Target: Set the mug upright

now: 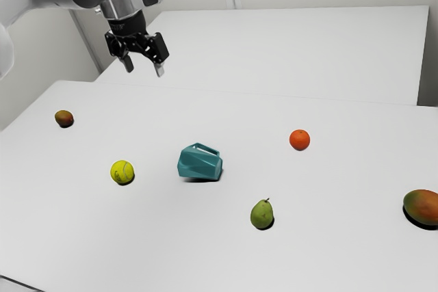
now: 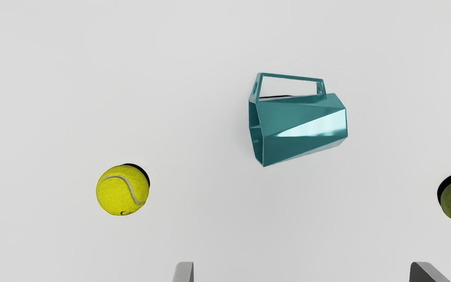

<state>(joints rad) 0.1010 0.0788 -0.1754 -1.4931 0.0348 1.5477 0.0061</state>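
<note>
Item: one teal mug (image 1: 199, 165), lying on the table (image 1: 185, 237) between tennis ball (image 1: 122, 172) and pear (image 1: 261, 215), long axis running left to right in the exterior view, mouth left, handle (image 2: 292, 77) far side. Item: our gripper (image 1: 144, 69), empty, wide, raised to the mug's far left; its spread roughly parallels that axis, so we judge a turn needed to grasp across.

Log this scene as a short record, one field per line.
mug: teal, lying on its side
mug mouth: facing the ball's side
gripper: open, empty, above the table
ball: yellow, resting on the table
fruit: pear, orange, left mango, right mango (exterior view's sides)
task status: mug not yet upright
</note>
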